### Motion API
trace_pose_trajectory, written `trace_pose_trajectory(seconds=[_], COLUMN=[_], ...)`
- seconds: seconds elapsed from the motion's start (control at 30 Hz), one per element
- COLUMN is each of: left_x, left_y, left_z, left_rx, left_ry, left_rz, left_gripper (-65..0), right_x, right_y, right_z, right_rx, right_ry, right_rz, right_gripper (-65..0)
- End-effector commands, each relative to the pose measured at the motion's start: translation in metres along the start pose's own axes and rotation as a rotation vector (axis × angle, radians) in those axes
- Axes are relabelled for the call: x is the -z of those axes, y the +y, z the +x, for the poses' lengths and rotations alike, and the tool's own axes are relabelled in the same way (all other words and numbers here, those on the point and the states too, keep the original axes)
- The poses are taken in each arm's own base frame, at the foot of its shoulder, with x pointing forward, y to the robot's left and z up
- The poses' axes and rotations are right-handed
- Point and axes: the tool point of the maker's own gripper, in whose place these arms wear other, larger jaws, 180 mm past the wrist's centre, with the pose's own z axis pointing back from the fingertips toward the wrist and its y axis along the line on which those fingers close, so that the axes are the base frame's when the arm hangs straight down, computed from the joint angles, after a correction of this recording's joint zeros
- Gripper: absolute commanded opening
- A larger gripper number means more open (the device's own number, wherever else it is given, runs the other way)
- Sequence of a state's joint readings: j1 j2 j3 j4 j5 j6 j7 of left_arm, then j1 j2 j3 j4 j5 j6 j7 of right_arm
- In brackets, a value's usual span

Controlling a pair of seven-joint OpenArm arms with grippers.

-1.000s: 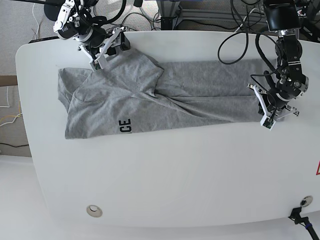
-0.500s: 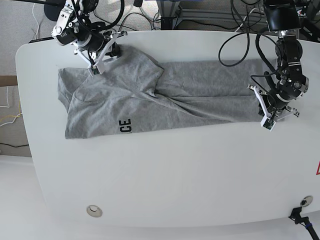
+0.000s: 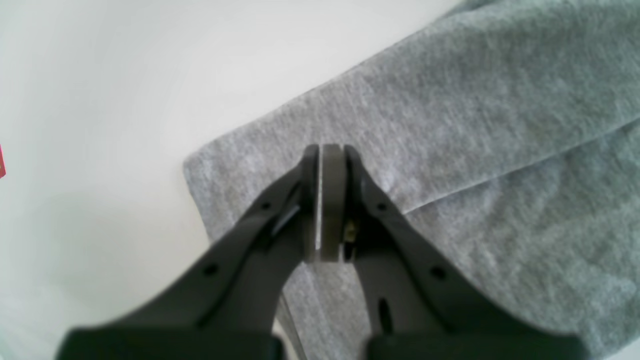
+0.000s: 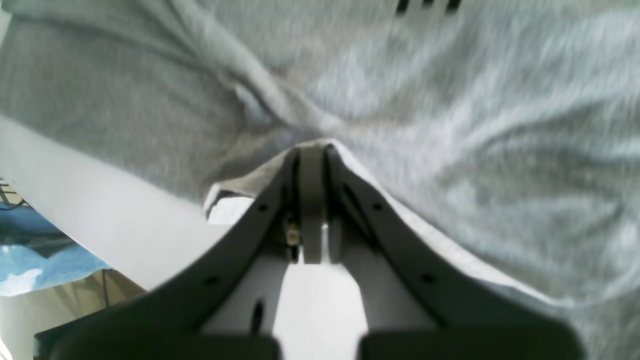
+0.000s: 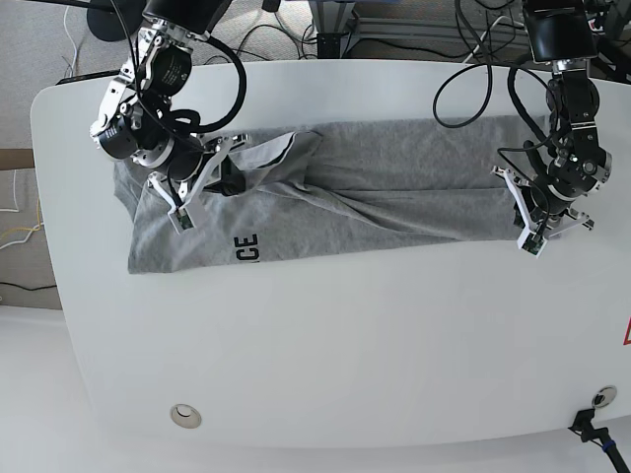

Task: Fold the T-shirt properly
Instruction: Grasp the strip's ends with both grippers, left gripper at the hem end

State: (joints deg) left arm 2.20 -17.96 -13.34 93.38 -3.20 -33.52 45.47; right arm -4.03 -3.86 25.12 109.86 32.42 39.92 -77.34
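Observation:
The heather-grey T-shirt [image 5: 394,187] lies wrinkled across the far half of the white table [image 5: 345,345], with black letters "CE" [image 5: 246,248] showing near its front left edge. My right gripper [image 5: 180,217] is at the shirt's left part. In the right wrist view it [image 4: 312,147] is shut on a raised fold of the cloth [image 4: 450,125]. My left gripper [image 5: 529,236] is at the shirt's right end. In the left wrist view it [image 3: 325,150] is shut, tips well above the cloth [image 3: 450,125] near its corner.
Black cables [image 5: 463,89] hang over the table's far edge behind both arms. A round grommet [image 5: 184,415] sits near the front left. A red mark [image 5: 626,333] shows at the right edge. Floor lies beyond the table's left edge.
My right gripper has moved from the table's far edge toward the front, pulling the shirt's far left part over onto itself. My left gripper has stayed in place.

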Motion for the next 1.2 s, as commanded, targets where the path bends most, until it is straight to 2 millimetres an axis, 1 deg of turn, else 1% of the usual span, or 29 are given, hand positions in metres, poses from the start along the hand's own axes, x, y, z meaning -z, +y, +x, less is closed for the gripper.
trace_pose_trajectory(seconds=[0.0, 0.1, 0.17, 0.33, 0.43, 0.47, 0.5, 0.53, 0.57, 0.67, 0.7, 0.73, 0.77, 0.83, 0.9, 0.93, 0.97, 1.0, 1.03, 1.07, 1.1, 1.17], left_x=[-0.005, -0.005, -0.006, -0.006, -0.006, -0.006, -0.006, -0.006, -0.006, -0.006, -0.006, -0.006, -0.007, -0.007, -0.010, -0.013, -0.018, -0.024, -0.028, -0.033, -0.037, -0.045], left_y=[0.010, 0.011, 0.015, 0.015, 0.015, 0.015, 0.015, 0.015, 0.014, 0.014, 0.014, 0.014, 0.014, 0.014, 0.013, 0.011, 0.009, 0.006, 0.002, -0.002, -0.006, -0.008], left_z=[0.013, 0.013, 0.012, 0.012, 0.012, 0.012, 0.012, 0.012, 0.012, 0.012, 0.012, 0.013, 0.014, 0.015, 0.014, 0.015, 0.020, 0.027, 0.029, 0.031, 0.031, 0.025], left_rx=[0.011, 0.013, 0.021, 0.019, 0.019, 0.020, 0.020, 0.020, 0.020, 0.021, 0.021, 0.022, 0.023, 0.025, 0.027, 0.034, 0.046, 0.059, 0.069, 0.079, 0.089, 0.088], left_ry=[-0.040, -0.039, -0.034, -0.035, -0.035, -0.035, -0.035, -0.035, -0.035, -0.037, -0.037, -0.038, -0.040, -0.043, -0.046, -0.052, -0.072, -0.107, -0.129, -0.149, -0.158, -0.155], left_rz=[0.023, 0.025, 0.032, 0.033, 0.033, 0.032, 0.032, 0.032, 0.029, 0.030, 0.030, 0.031, 0.032, 0.033, 0.034, 0.035, 0.038, 0.042, 0.041, 0.042, 0.040, 0.048], left_gripper=[-65.0, -65.0, -65.0, -65.0, -65.0, -65.0, -65.0, -65.0, -65.0, -65.0, -65.0, -65.0, -65.0, -65.0, -65.0, -65.0, -65.0, -65.0, -65.0, -65.0, -65.0, -65.0], right_x=[0.006, 0.015, 0.022, 0.034, 0.035, 0.035, 0.032, 0.028, 0.023, 0.010, 0.006, -0.002, -0.009, -0.019, -0.029, -0.032, -0.035, -0.038, -0.039, -0.037, -0.036, -0.030], right_y=[-0.003, -0.008, -0.010, -0.010, -0.010, -0.010, -0.010, -0.010, -0.010, -0.010, -0.012, -0.018, -0.024, -0.032, -0.043, -0.047, -0.051, -0.056, -0.059, -0.061, -0.065, -0.073], right_z=[0.015, 0.020, 0.018, 0.013, 0.016, 0.018, 0.027, 0.038, 0.047, 0.074, 0.077, 0.079, 0.074, 0.058, 0.047, 0.044, 0.044, 0.043, 0.043, 0.040, 0.038, 0.032], right_rx=[-0.001, 0.021, 0.038, 0.086, 0.106, 0.103, 0.087, 0.064, 0.042, -0.015, -0.033, -0.062, -0.080, -0.104, -0.133, -0.143, -0.152, -0.160, -0.161, -0.156, -0.154, -0.150], right_ry=[-0.033, -0.029, -0.021, -0.031, -0.051, -0.054, -0.073, -0.097, -0.122, -0.186, -0.191, -0.192, -0.180, -0.142, -0.107, -0.096, -0.099, -0.097, -0.100, -0.093, -0.082, -0.065], right_rz=[0.016, 0.034, 0.049, 0.081, 0.083, 0.083, 0.078, 0.069, 0.058, 0.030, 0.017, -0.010, -0.033, -0.071, -0.107, -0.119, -0.130, -0.142, -0.147, -0.154, -0.168, -0.191], right_gripper=[-65.0, -65.0, -65.0, -64.6, -39.0, -31.3, -24.6, -19.9, -17.9, -18.0, -18.0, -18.0, -18.0, -18.2, -22.1, -26.7, -32.4, -40.2, -48.4, -58.5, -65.0, -65.0])
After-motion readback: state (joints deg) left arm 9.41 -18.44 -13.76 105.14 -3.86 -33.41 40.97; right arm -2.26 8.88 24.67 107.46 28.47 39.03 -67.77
